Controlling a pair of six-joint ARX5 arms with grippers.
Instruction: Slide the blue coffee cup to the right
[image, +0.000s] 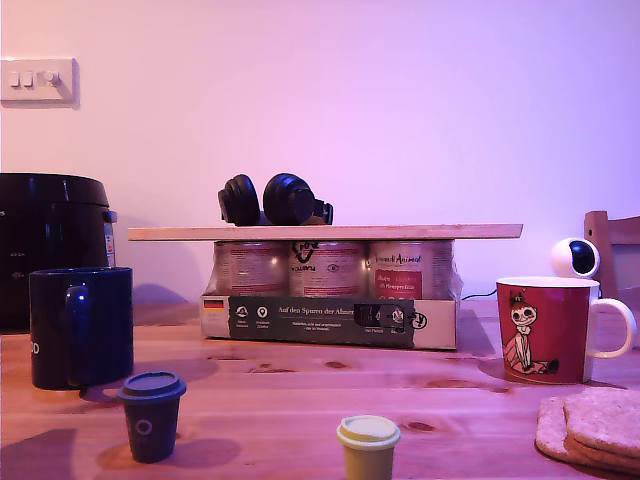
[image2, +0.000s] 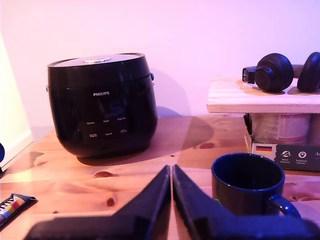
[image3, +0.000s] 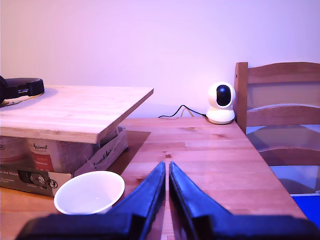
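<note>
The blue coffee cup (image2: 248, 183) stands on the table (image2: 75, 175) just beside the first hand (image2: 171, 175). Both the first hand and the second hand (image3: 167, 172) are closed and hold nothing.

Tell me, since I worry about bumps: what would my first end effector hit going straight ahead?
Probably the black rice cooker, though depth is unclear. The blue cup sits beside that line.

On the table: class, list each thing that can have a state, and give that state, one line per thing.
blue coffee cup: upright, empty
red mug: upright
small dark takeaway cup: upright, lid on
small yellow cup: lid on
rice cooker: lid shut
headphones: lying on the board
my first gripper: shut
my second gripper: shut
</note>
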